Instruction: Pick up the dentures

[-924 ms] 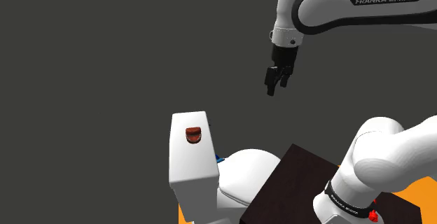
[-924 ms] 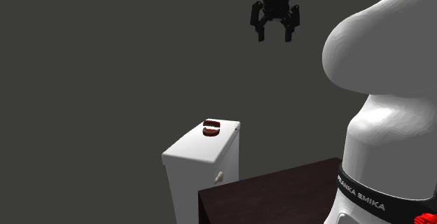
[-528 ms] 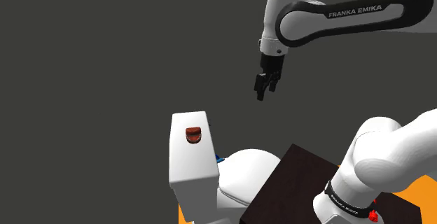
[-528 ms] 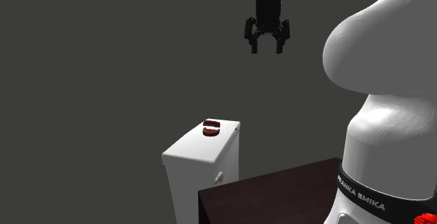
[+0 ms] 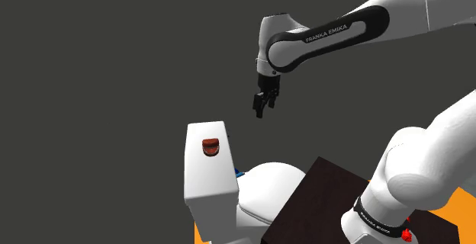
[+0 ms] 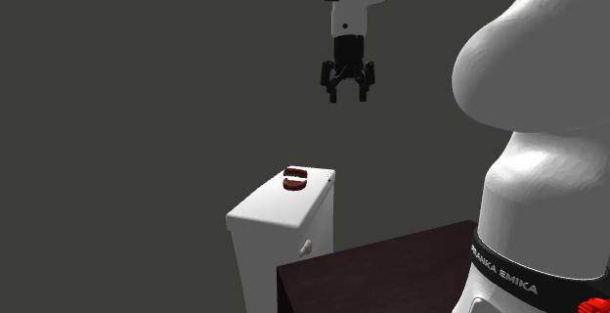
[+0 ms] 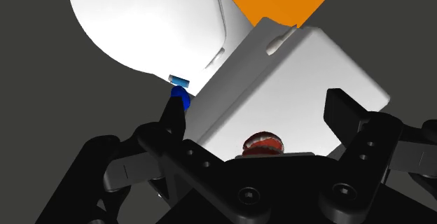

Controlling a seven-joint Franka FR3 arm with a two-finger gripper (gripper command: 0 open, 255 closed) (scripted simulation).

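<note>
I read FRANKA EMIKA in white letters on the dark forearm band of the white arm [image 5: 328,30], and again on the black ring [image 6: 503,274] at its base. My black two-finger claw [image 5: 261,111] hangs in the air with its fingers spread wide, gripping nothing and touching nothing. The red-and-white dentures [image 5: 210,147] lie on the flat lid of the white toilet tank [image 5: 204,185], well below the claw; from the wrist I see them between the fingers, apart from both

"FRANKA EMIKA" on forearm [image 5: 332,27]; same on base band [image 6: 503,272].
</note>
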